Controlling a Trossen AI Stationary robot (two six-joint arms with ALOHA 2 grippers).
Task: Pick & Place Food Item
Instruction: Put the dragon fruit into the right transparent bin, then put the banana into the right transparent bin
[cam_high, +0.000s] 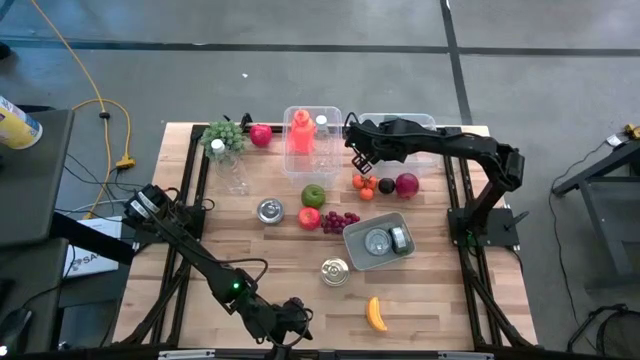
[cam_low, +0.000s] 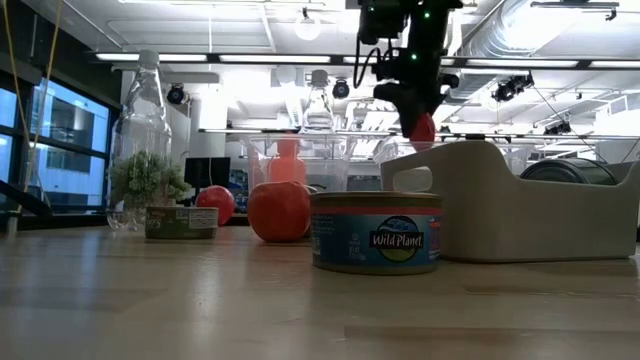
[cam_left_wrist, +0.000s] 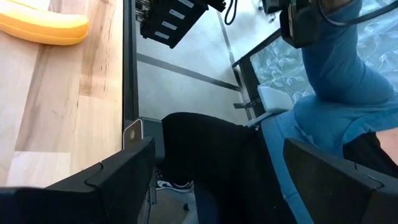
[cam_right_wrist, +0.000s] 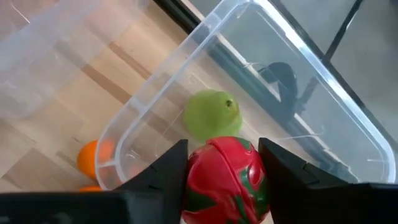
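Observation:
My right gripper (cam_right_wrist: 222, 150) is shut on a red fruit with green streaks (cam_right_wrist: 227, 180). It hangs over a clear plastic container (cam_right_wrist: 155, 93) at the table's far right, which the high view shows as the container (cam_high: 428, 122) under my right gripper (cam_high: 358, 158). A green fruit (cam_right_wrist: 211, 115) lies inside the container, and an orange (cam_right_wrist: 93, 155) rests on the table just outside its wall. In the low view the red fruit (cam_low: 424, 128) hangs well above the table. My left gripper (cam_high: 297, 318) waits open at the table's near edge, with nothing between its fingers (cam_left_wrist: 118, 180). My right gripper pinches the red fruit by two opposite sides (cam_right_wrist: 194, 177) between its two fingers (cam_right_wrist: 168, 168). The fingers slant down from above. The fruit is lifted clear, above the container's open top.
A second clear container (cam_high: 312, 128) with a red bottle stands left of the first. Oranges (cam_high: 365, 185), a dark fruit (cam_high: 386, 185) and a red one (cam_high: 407, 184) lie near it. Mid-table are a green apple (cam_high: 313, 195), grapes (cam_high: 340, 220), cans (cam_high: 335, 271), a grey bin (cam_high: 350, 240) and a banana (cam_high: 376, 313).

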